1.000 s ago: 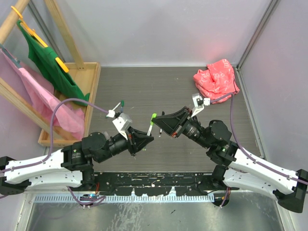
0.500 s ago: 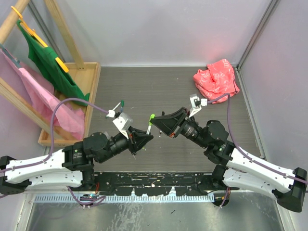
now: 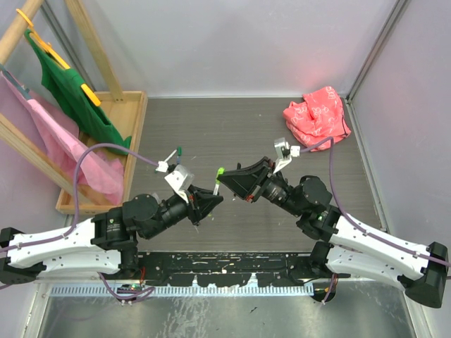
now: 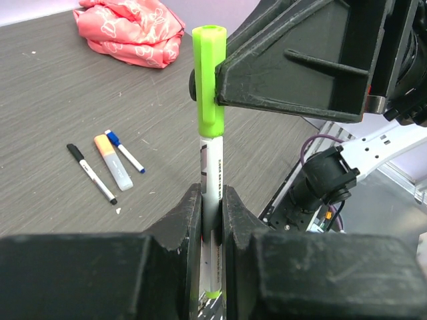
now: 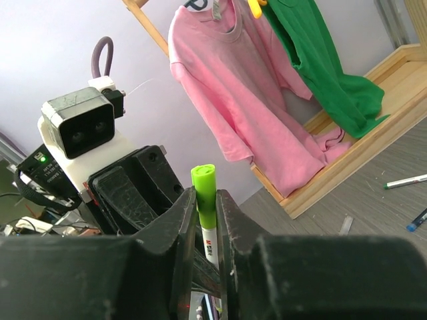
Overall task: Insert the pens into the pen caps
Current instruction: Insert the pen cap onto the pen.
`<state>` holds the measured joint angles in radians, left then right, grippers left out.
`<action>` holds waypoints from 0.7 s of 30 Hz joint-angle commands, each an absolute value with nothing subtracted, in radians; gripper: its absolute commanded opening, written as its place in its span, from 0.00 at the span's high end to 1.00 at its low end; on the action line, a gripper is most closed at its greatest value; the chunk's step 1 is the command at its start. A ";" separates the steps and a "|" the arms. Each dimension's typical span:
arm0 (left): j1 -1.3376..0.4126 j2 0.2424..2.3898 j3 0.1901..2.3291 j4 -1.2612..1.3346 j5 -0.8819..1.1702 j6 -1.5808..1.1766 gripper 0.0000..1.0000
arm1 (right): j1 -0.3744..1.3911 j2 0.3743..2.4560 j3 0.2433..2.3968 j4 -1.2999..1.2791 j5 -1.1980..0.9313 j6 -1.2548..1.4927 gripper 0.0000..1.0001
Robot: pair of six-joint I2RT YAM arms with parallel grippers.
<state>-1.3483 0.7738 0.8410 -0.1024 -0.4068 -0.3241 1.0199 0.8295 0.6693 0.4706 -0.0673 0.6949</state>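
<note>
A white-barrelled pen (image 4: 212, 170) stands upright between the two grippers, above the table middle (image 3: 217, 184). My left gripper (image 4: 212, 203) is shut on its barrel. A lime-green pen cap (image 4: 209, 73) sits over the pen's top end. My right gripper (image 5: 205, 200) is shut on that cap (image 5: 204, 193), and the white barrel (image 5: 208, 250) runs down between its fingers. From above, the cap (image 3: 220, 171) shows at the right gripper's tip (image 3: 227, 177), facing the left gripper (image 3: 211, 197). Three more pens lie on the table: a black one (image 4: 92, 173), an orange one (image 4: 112, 162) and a blue one (image 4: 125, 151).
A crumpled red cloth (image 3: 317, 114) lies at the back right. A wooden rack tray (image 3: 134, 120) with a pink shirt (image 5: 247, 100) and a green shirt (image 5: 320, 67) stands at the left. A green-tipped pen (image 5: 405, 181) lies on the table near the tray.
The right gripper has shifted slightly left with the green cap, closer to the left gripper. The left arm has hardly moved. Both grips are unchanged.
</note>
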 commanded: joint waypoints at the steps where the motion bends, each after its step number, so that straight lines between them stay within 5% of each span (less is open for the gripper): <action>1: -1.339 0.758 0.915 0.097 -0.463 -0.298 1.00 | 1.065 0.833 0.648 0.345 -0.184 0.682 0.75; 21: -1.340 0.763 0.906 0.066 -0.290 -0.327 1.00 | 1.065 0.657 0.880 0.105 0.060 0.514 0.51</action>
<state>-1.3434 0.7513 0.8619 -0.0032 -0.3668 -0.3244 1.0588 0.6670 0.7925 0.1184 0.0132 0.5732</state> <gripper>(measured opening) 0.126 0.467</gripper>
